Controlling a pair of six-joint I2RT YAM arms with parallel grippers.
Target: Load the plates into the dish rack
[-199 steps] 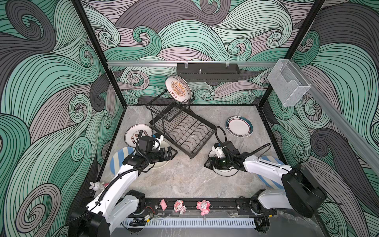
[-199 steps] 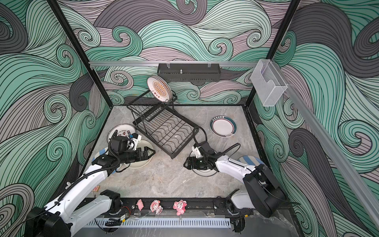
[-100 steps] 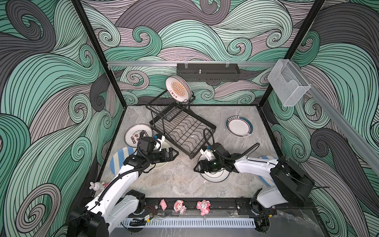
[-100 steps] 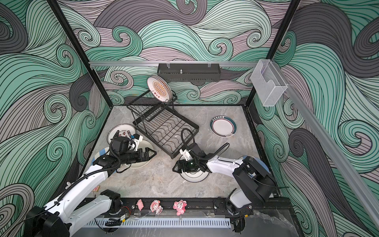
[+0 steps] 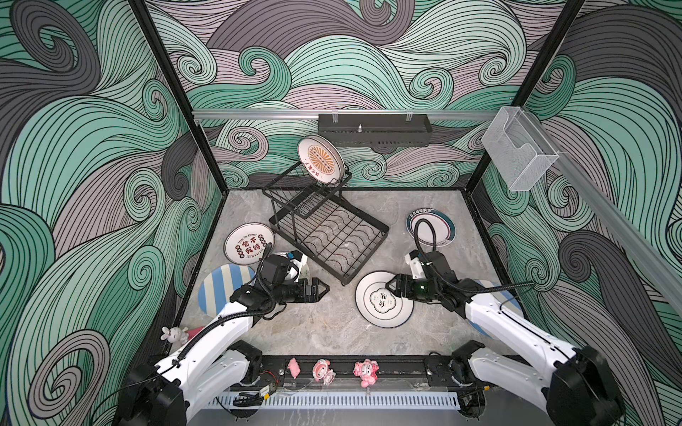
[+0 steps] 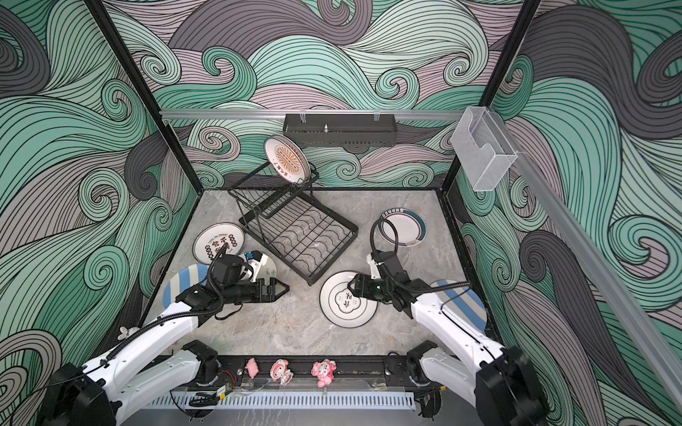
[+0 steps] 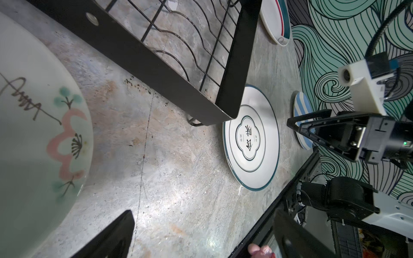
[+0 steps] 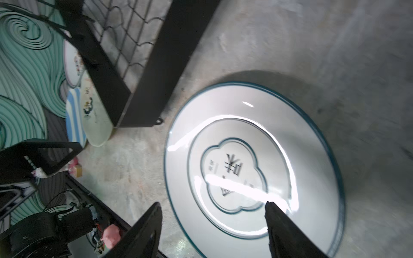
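Note:
The black wire dish rack (image 5: 332,236) (image 6: 300,236) stands mid-table, with an orange-sunburst plate (image 5: 320,158) (image 6: 287,158) upright in its upper basket. A teal-rimmed plate (image 5: 372,313) (image 8: 252,165) lies flat in front of the rack. My right gripper (image 5: 389,287) (image 8: 212,203) hovers open over its right side, one finger above the plate, the other past the rim. My left gripper (image 5: 320,291) (image 7: 201,223) is open and empty above bare table. A cream plate (image 7: 33,134) lies beside it, mostly hidden under the left wrist in both top views.
More plates lie flat: a white one with characters (image 5: 250,243), a blue-striped one (image 5: 221,286) at left, another blue-striped one (image 5: 496,295) under the right arm, a teal-and-red-rimmed one (image 5: 431,228) at back right. A black trough shelf (image 5: 374,129) and clear box (image 5: 516,151) hang on the walls.
My right gripper swung left over the teal-rimmed plate and came back right; the plate now lies a little further left. Its jaws narrowed slightly. The left gripper edged forward.

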